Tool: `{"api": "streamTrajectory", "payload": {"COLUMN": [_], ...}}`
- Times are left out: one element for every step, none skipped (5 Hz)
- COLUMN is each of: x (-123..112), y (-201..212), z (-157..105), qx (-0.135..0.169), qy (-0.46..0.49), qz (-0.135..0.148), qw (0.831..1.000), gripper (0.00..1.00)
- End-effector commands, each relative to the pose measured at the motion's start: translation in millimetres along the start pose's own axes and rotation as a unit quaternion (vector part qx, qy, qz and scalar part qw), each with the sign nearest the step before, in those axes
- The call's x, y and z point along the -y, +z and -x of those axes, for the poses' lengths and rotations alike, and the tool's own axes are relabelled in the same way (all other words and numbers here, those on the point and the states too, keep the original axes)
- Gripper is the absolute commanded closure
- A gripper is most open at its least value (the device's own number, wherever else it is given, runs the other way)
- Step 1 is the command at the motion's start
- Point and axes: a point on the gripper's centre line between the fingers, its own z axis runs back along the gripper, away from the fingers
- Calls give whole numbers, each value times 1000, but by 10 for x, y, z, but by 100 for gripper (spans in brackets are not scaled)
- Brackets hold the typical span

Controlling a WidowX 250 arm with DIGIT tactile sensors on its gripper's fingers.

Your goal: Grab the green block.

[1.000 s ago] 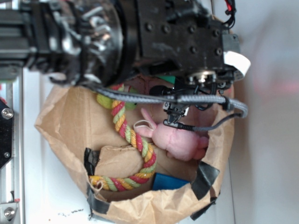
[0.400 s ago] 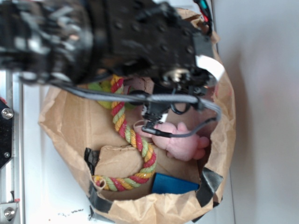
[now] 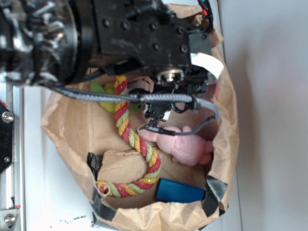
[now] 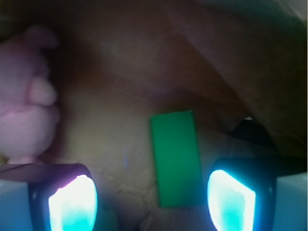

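Since a second ago the arm has shifted over the paper bag (image 3: 72, 130), toward its left side. The gripper (image 4: 151, 197) hangs with jaws spread wide, empty. The green block (image 4: 175, 159) lies flat on the bag floor between them (pink plush bunny (image 4: 26, 120) well aside). Judgement: aligned for descent.

A brown paper bag (image 3: 72, 130) lay open, patched with black tape (image 3: 212, 191). The black robot arm (image 3: 134, 36) covered its upper part. A multicolored rope toy (image 3: 130, 137) curved down the middle, touching the pink plush bunny (image 3: 185, 147). A blue block (image 3: 179, 191) sat below the bunny, apart from it. A light-green plush (image 3: 103, 98) showed beside the rope's top.
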Motion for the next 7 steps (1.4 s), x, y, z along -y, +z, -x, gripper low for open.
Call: {"api": "streamTrajectory", "payload": {"x": [-92, -110, -173, -220, -249, -213, -153], "y": [-70, -112, -165, -172, -147, -185, -229], "z": [-72, -88, -128, -163, -187, -167, -143], "qx": [-4, -3, -6, -1, 5, 5, 3], "qy": [0, 8, 17, 22, 25, 16, 9], "qz": [-16, -21, -27, -29, -27, -31, -34], "qw": [1000, 1000, 999, 999, 999, 999, 999], "gripper": [0, 0, 0, 0, 0, 0, 0]}}
